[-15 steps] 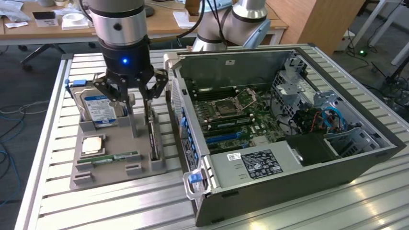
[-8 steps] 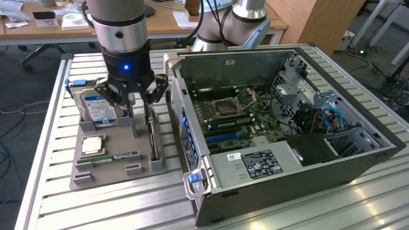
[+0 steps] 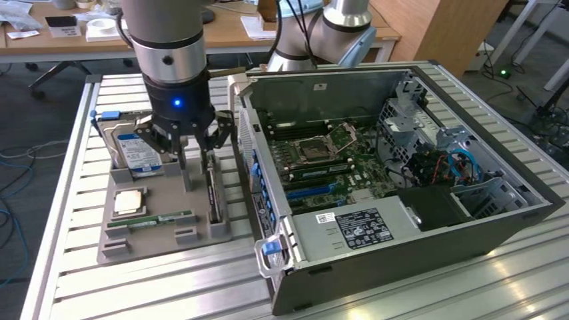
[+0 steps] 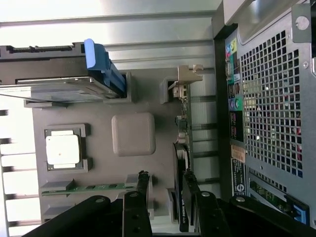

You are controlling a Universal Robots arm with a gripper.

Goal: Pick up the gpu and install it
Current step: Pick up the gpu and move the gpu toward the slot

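Observation:
The gpu (image 3: 213,195) is a thin dark card standing on edge in a slot along the side of the grey tray (image 3: 169,203) nearest the computer case. In the wrist view the gpu (image 4: 181,158) runs lengthwise, with its pale metal bracket end (image 4: 187,75) far from the fingers. My gripper (image 3: 194,163) hangs low over the tray, just above that card's end. It is open in the wrist view (image 4: 165,183): one dark finger (image 4: 143,181) is over the tray floor, the other finger (image 4: 190,186) is at the card's top edge. Nothing is held.
The tray (image 4: 98,113) also holds a silver blue-labelled hard drive (image 3: 138,150) on edge, a CPU (image 3: 129,200) and a green RAM stick (image 3: 151,220). The open computer case (image 3: 400,220) stands close on the exterior view's right, its motherboard (image 3: 324,163) exposed. The case's perforated back panel (image 4: 271,98) is next to the gpu.

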